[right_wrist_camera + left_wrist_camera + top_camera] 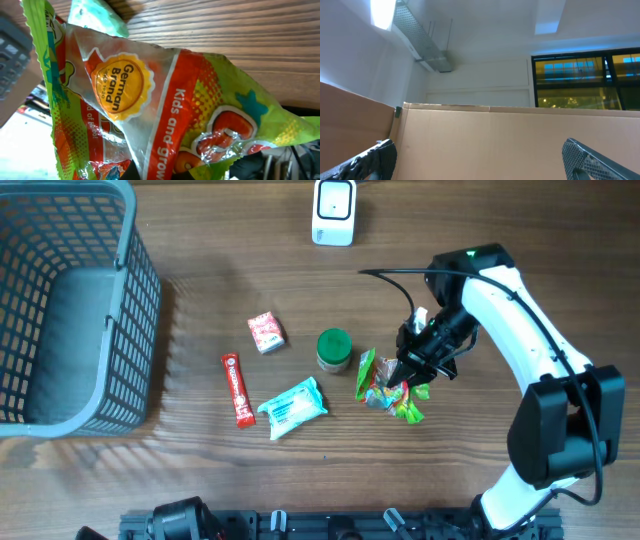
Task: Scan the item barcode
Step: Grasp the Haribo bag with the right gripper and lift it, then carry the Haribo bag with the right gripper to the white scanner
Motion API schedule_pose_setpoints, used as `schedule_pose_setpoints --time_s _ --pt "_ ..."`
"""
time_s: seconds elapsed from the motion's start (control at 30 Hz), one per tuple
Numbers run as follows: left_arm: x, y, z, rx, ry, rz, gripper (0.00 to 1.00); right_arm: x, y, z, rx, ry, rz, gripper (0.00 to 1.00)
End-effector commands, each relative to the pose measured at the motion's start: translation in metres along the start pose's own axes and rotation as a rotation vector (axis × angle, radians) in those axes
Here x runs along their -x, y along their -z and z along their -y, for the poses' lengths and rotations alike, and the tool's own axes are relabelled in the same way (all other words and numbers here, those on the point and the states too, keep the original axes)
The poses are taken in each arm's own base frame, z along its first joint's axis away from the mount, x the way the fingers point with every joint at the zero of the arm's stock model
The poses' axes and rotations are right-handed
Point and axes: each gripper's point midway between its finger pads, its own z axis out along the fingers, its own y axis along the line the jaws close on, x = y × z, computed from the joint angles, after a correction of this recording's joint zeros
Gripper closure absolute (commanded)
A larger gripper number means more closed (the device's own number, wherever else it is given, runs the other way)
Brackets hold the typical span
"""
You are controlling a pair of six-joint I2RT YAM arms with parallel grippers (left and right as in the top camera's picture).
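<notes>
Bag (388, 390) was held right of centre above the tabletop (200, 470). R jaws were clamped on its upper right edge, with the R arm (520, 330) coming in from the lower right corner. From overhead its long axis ran approx diagonal, one end up by the jar (333, 350) and the other pointing toward the near right. It was already lifted off the wood.

In the R wrist view the bag (150, 100) filled nearly the whole frame. Its printed face was toward the cam, with a yellow "German Brand" badge and white lettering on red running slantwise. It was crumpled, w/ wood grain showing behind it.

Edges & room:
- The jar stood just beside the bag's left end; whether they touched was unclear.
- Wipes (292, 408) lay near, to the lower left.
- The red stick (236, 388) and small red box (266, 332) were farther left, apart from the bag.
- Scanner (333, 210) sat at the far edge, top centre, well apart. Bare wood lay between it and the bag.
- More bare wood was at the near side, below the bag.
- Basket (70, 310) took the left edge, well apart.

L jaws were wide apart. The L wrist cam saw fingers (375, 157) at both lower corners, facing a cardboard wall (495, 135) and the ceiling, holding nothing.
</notes>
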Motion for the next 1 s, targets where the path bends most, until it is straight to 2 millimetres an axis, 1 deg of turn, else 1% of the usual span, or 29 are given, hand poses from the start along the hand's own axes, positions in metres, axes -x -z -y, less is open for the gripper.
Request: schedule_pose_setpoints --time_s 0.0,0.07,0.1,0.17,0.2,0.3,0.33,0.37,0.43,0.53,0.63,0.67,0.7,0.87,0.9,0.97 --pt "0.003 0.004 0.003 -0.018 0.013 0.009 0.00 0.003 0.005 -0.017 0.085 0.060 0.016 0.96" --pt "0.003 0.004 0.003 -0.017 0.013 0.008 0.00 0.008 0.006 -0.031 0.148 0.110 0.034 0.96" --pt "0.003 0.004 0.003 -0.017 0.013 0.008 0.00 0.006 0.008 -0.043 0.220 0.160 0.023 0.96" --pt "0.003 0.004 0.003 -0.017 0.013 0.008 0.00 -0.007 0.017 -0.071 0.398 0.343 -0.006 0.96" --pt "0.003 0.004 0.003 -0.017 0.013 0.008 0.00 -0.017 0.026 -0.086 0.513 0.469 -0.011 0.96" --pt "0.003 0.004 0.003 -0.017 0.013 0.008 0.00 -0.034 0.045 -0.110 0.720 0.681 0.018 0.96" --pt "0.003 0.004 0.003 -0.017 0.013 0.008 0.00 -0.037 0.051 -0.116 0.775 0.751 0.043 0.96" --pt "0.003 0.004 0.003 -0.016 0.013 0.008 0.00 -0.040 0.057 -0.122 0.834 0.856 0.090 0.96" --pt "0.003 0.004 0.002 -0.010 0.012 0.009 0.00 -0.039 0.061 -0.126 0.867 1.056 0.188 0.96" --pt "0.003 0.004 0.002 -0.010 0.012 0.009 0.00 -0.039 0.061 -0.129 0.858 1.381 0.344 0.96" --pt "0.003 0.004 0.002 -0.010 0.013 0.009 0.00 -0.052 0.070 -0.144 0.958 1.638 0.505 0.95" --pt "0.003 0.004 0.002 -0.010 0.013 0.009 0.00 -0.054 0.067 -0.145 0.952 1.702 0.531 0.95" --pt "0.003 0.004 0.002 -0.010 0.013 0.009 0.00 -0.057 0.063 -0.149 0.944 1.806 0.568 0.95" --pt "0.001 0.003 0.002 -0.010 0.013 0.005 0.00 -0.069 0.041 -0.168 0.950 2.067 0.591 0.96" --pt "-0.001 0.003 0.001 -0.009 0.013 0.000 0.00 -0.071 0.038 -0.171 0.956 2.070 0.572 0.96" --pt "-0.006 0.001 0.001 -0.008 0.013 -0.005 0.00 -0.072 0.035 -0.175 0.969 2.002 0.502 0.96"
